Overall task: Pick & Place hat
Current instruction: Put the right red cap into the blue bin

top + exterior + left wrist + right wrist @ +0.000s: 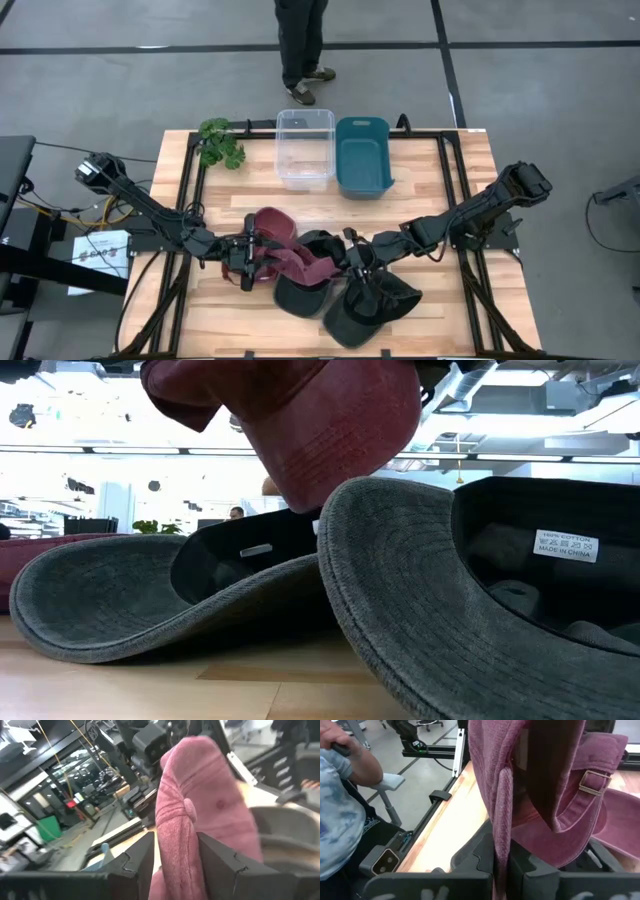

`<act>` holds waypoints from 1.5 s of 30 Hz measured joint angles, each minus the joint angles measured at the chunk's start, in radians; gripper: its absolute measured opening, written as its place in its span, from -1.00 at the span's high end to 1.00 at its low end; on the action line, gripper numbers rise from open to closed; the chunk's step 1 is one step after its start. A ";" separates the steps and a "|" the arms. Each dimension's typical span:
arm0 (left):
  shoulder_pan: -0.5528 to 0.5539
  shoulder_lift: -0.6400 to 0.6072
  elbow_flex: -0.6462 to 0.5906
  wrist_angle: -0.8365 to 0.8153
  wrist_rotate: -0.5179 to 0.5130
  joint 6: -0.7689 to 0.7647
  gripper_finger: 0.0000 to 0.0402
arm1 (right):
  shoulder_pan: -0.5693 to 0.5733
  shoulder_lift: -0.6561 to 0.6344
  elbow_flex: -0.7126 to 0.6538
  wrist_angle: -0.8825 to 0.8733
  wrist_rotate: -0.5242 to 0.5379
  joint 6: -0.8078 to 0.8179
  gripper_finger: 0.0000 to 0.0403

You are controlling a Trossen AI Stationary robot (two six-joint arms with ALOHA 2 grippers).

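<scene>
Two maroon corduroy caps and several dark grey hats lie bunched at the table's middle. My left gripper (243,258) (181,862) is part open around the raised maroon cap; the other maroon cap shows low at the left edge of the low view (30,565). My right gripper (352,258) (501,865) is shut on the same raised maroon cap (312,266), above the grey hats (300,420). The grey hats (370,300) (150,600) rest on the wood by their brims and crowns. My left gripper has the raised maroon cap's crown (172,845) between its two part-open fingers (142,862), just below the top button (189,809). It comes in level from the table's left. The cap is held in the air, off the table. My right gripper pinches a folded edge of the same maroon cap (501,827) between its two fingers (480,857), near the back strap with its buckle (592,782). It comes in from the table's right. The cap stands up from the fingers, lifted above the grey hats.
A clear bin (305,150) and a teal bin (362,155) stand side by side at the far edge, with a green plant (220,142) to their left. A person (300,50) stands beyond the far edge; another person's arm (340,795) shows off the table.
</scene>
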 joint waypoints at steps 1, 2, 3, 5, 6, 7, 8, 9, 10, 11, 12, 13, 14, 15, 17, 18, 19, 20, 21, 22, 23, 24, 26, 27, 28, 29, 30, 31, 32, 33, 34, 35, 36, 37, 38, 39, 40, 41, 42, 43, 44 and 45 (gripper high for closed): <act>0.000 0.000 0.000 0.014 0.009 -0.020 0.32 | -0.002 0.000 0.000 0.000 0.000 0.000 0.96; 0.000 0.000 0.000 0.031 0.016 -0.042 0.34 | -0.007 0.000 0.000 -0.001 0.000 0.002 0.95; 0.000 0.000 0.000 0.047 0.024 -0.062 0.38 | -0.011 0.000 0.000 -0.001 0.000 0.007 0.94; 0.000 0.000 0.000 0.062 0.031 -0.092 0.51 | -0.018 0.000 0.000 -0.001 0.000 0.007 0.92; 0.000 0.000 0.000 0.064 0.031 -0.100 0.59 | -0.021 0.000 0.000 -0.001 0.000 0.007 0.91; 0.000 0.000 0.000 0.067 0.032 -0.106 0.69 | -0.023 0.000 0.000 -0.001 0.000 0.007 0.89; 0.000 0.000 0.000 0.067 0.032 -0.111 0.79 | -0.026 0.000 0.000 -0.001 0.000 0.008 0.88; 0.000 0.000 0.000 0.067 0.032 -0.117 0.89 | -0.028 0.000 0.000 -0.002 0.001 0.013 0.86; 0.000 0.000 0.000 0.069 0.032 -0.125 0.93 | -0.031 0.000 0.000 -0.003 0.005 0.024 0.84; 0.000 0.000 0.000 0.074 0.034 -0.136 0.94 | -0.034 0.000 0.000 -0.004 0.012 0.037 0.82; 0.000 0.000 0.000 0.076 0.046 -0.145 0.94 | -0.034 0.000 0.000 -0.009 0.026 0.052 0.79; 0.002 -0.001 0.000 0.075 0.069 -0.149 0.94 | -0.036 0.000 0.000 -0.018 0.042 0.060 0.76; 0.003 -0.002 0.000 0.076 0.100 -0.154 0.94 | -0.039 0.000 0.000 -0.026 0.057 0.061 0.73; 0.003 -0.002 0.000 0.082 0.134 -0.165 0.95 | -0.040 0.000 0.000 -0.034 0.070 0.062 0.69; 0.003 -0.010 0.000 0.090 0.198 -0.180 0.96 | -0.042 0.000 0.000 -0.046 0.094 0.077 0.61; 0.003 -0.016 0.000 0.091 0.227 -0.192 0.96 | -0.046 0.000 0.000 -0.050 0.103 0.088 0.56; 0.003 -0.024 0.000 0.091 0.250 -0.204 0.96 | -0.048 0.000 0.000 -0.053 0.106 0.097 0.51; 0.003 -0.032 0.000 0.091 0.271 -0.222 0.96 | -0.052 0.000 0.000 -0.057 0.106 0.106 0.46; 0.003 -0.041 0.000 0.090 0.291 -0.237 0.95 | -0.057 0.000 0.000 -0.058 0.106 0.112 0.41; 0.003 -0.050 0.000 0.089 0.312 -0.253 0.96 | -0.061 0.000 0.000 -0.060 0.106 0.113 0.36; 0.003 -0.057 0.000 0.088 0.335 -0.271 0.96 | -0.066 0.000 0.000 -0.060 0.107 0.113 0.31; 0.003 -0.065 0.000 0.079 0.355 -0.284 0.96 | -0.070 0.000 0.000 -0.060 0.109 0.113 0.26; 0.003 -0.076 0.000 0.072 0.388 -0.312 0.96 | -0.079 0.000 0.000 -0.061 0.115 0.113 0.18; 0.003 -0.081 0.000 0.068 0.402 -0.325 0.95 | -0.082 0.000 0.000 -0.061 0.123 0.113 0.15; 0.003 -0.085 0.000 0.065 0.415 -0.336 0.95 | -0.085 0.000 0.000 -0.061 0.137 0.113 0.12; 0.003 -0.088 0.000 0.058 0.430 -0.348 0.95 | -0.088 0.000 0.000 -0.061 0.147 0.110 0.11; 0.003 -0.092 0.000 0.048 0.439 -0.359 0.95 | -0.090 0.000 0.000 -0.060 0.158 0.102 0.10; 0.005 -0.098 0.000 0.033 0.445 -0.377 0.95 | -0.092 0.000 0.000 -0.055 0.161 0.084 0.09; 0.009 -0.105 0.000 0.017 0.447 -0.398 0.95 | -0.093 0.000 0.000 -0.044 0.161 0.063 0.09; 0.016 -0.114 0.000 -0.002 0.447 -0.421 0.95 | -0.093 0.000 0.000 -0.021 0.161 0.036 0.10; 0.023 -0.123 0.000 -0.022 0.447 -0.439 0.95 | -0.093 0.000 0.000 0.013 0.160 0.005 0.10; 0.035 -0.132 0.000 -0.044 0.452 -0.455 0.95 | -0.093 0.000 0.000 0.053 0.158 -0.029 0.11; 0.047 -0.138 0.000 -0.064 0.460 -0.468 0.95 | -0.092 0.000 0.000 0.092 0.157 -0.064 0.12; 0.060 -0.143 0.000 -0.082 0.473 -0.482 0.95 | -0.089 0.000 0.000 0.129 0.157 -0.098 0.13; 0.073 -0.147 0.000 -0.100 0.491 -0.496 0.95 | -0.085 0.000 0.000 0.167 0.157 -0.128 0.14; 0.088 -0.147 0.000 -0.108 0.513 -0.509 0.95 | -0.083 0.000 0.000 0.202 0.157 -0.153 0.15; 0.102 -0.145 0.000 -0.114 0.539 -0.522 0.95 | -0.083 0.000 0.006 0.223 0.154 -0.174 0.15; 0.118 -0.141 0.000 -0.117 0.566 -0.536 0.95 | -0.084 0.000 0.017 0.222 0.145 -0.191 0.16; 0.133 -0.135 0.000 -0.121 0.594 -0.548 0.95 | -0.085 0.000 0.031 0.216 0.125 -0.206 0.16; 0.148 -0.126 0.001 -0.120 0.617 -0.560 0.95 | -0.086 0.000 0.046 0.205 0.099 -0.214 0.17; 0.162 -0.118 0.001 -0.121 0.638 -0.566 0.95 | -0.091 0.000 0.062 0.188 0.070 -0.224 0.17; 0.176 -0.111 0.001 -0.121 0.655 -0.569 0.95 | -0.095 0.002 0.077 0.173 0.042 -0.229 0.17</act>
